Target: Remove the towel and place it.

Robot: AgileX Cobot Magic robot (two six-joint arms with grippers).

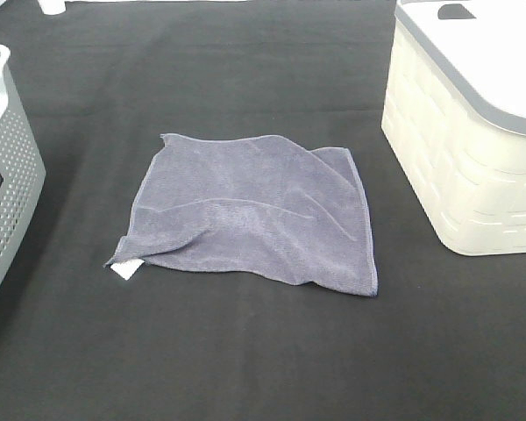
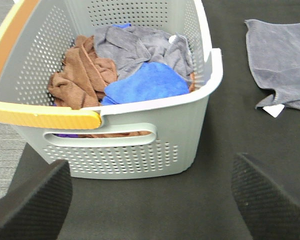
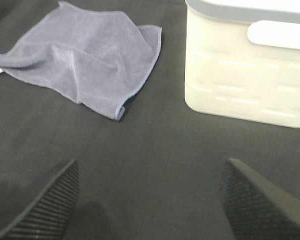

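A soft greyish-purple microfibre towel [image 1: 250, 209] lies flat on the black table [image 1: 263, 368], white tag at seven o'clock; both arms' fingers [image 2: 35, 205] [image 3: 255, 200] spread, empty.

Laundry-sorting test bench: black-clothed table [image 1: 245, 368], cloth-filled basket [image 2: 140, 150].

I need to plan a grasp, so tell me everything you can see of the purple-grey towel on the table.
The towel is a roughly square, soft greyish-purple cloth, microfibre by its look, with stitched edges. It lies spread almost flat on the black tabletop, with shallow wrinkles, and a small white tag pokes out at one lifted corner. It sits between the grey basket and the cream bin, touching neither. Neither gripper touches it.
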